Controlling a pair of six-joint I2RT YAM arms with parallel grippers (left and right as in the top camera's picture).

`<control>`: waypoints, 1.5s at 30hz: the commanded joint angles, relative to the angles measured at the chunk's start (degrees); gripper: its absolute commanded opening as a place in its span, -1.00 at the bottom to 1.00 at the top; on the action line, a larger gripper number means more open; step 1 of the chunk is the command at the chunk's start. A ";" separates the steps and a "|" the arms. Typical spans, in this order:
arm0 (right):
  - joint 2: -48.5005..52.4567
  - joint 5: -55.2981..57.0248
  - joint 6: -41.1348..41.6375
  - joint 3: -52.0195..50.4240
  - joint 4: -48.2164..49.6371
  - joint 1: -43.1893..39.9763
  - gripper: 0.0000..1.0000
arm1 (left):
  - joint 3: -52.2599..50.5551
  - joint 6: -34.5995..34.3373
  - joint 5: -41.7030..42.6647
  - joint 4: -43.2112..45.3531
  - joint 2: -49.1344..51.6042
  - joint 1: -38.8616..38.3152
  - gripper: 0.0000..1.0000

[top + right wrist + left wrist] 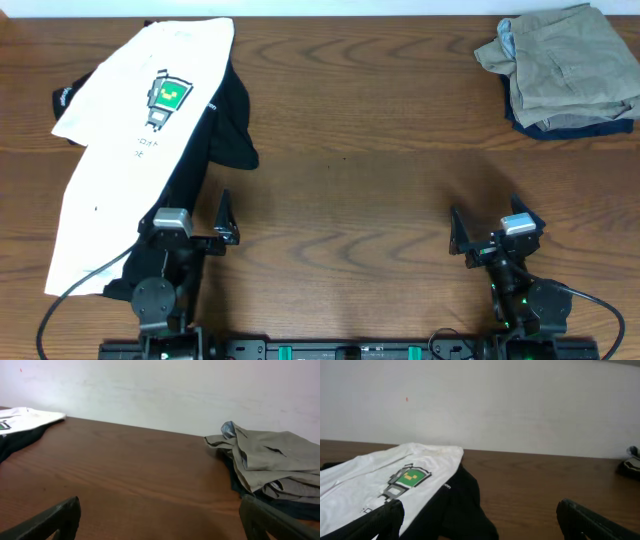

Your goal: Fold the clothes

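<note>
White shirt (130, 150) sprawls ahead-left of my left claw (479, 508), long axis running away from it; that arm's nearer. Both gape wide, holding nothing; right claw (160, 503) sits well apart.

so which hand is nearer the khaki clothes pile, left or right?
Right. The right hand sits open on the same side as the khaki clothes pile, short of it, not touching. The left hand is across the table, at the white T-shirt.
</note>
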 commanded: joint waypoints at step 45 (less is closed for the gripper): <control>-0.37 0.35 -0.68 -0.09 -0.37 0.52 0.98 | -1.16 3.32 -1.66 -17.16 -6.93 -0.22 0.96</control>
